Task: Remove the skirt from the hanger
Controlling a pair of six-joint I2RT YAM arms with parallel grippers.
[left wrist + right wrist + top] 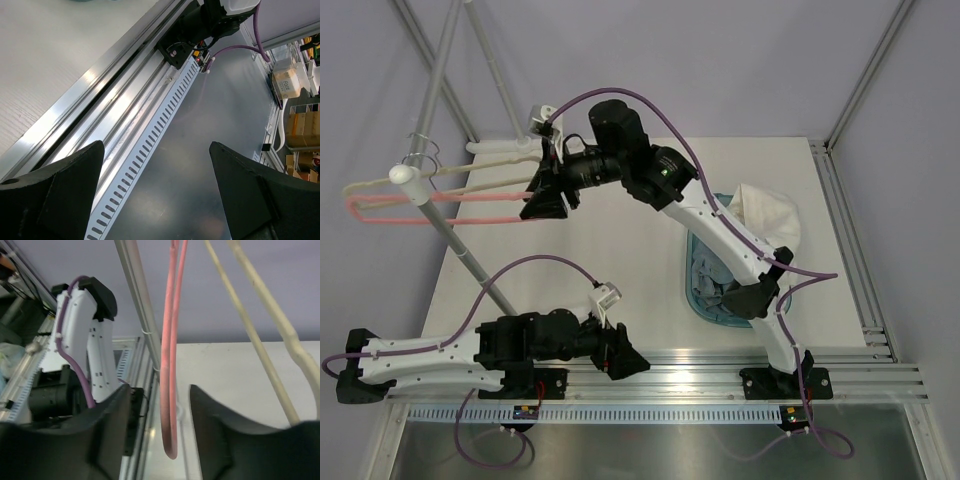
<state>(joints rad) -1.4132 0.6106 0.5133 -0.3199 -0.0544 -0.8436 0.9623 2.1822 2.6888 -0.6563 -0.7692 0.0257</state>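
A white skirt (770,215) lies crumpled over the far rim of a blue bin (705,305) at the table's right, off the hangers. A bare pink hanger (480,217) and a bare cream hanger (500,160) hang from the rack's rod at the upper left. My right gripper (542,200) is open at the pink hanger's right end. In the right wrist view the gripper (172,405) has a jaw on each side of the pink hanger's tip (170,340) without touching it; the cream hanger (260,305) is to the right. My left gripper (630,362) is open and empty over the near rail (156,145).
The rack's slanted metal poles (430,100) cross the table's left side, one leg reaching the table (480,275). The bin holds blue-grey clothes (715,285). An aluminium rail (700,375) runs along the near edge. Frame posts stand at the right (865,75).
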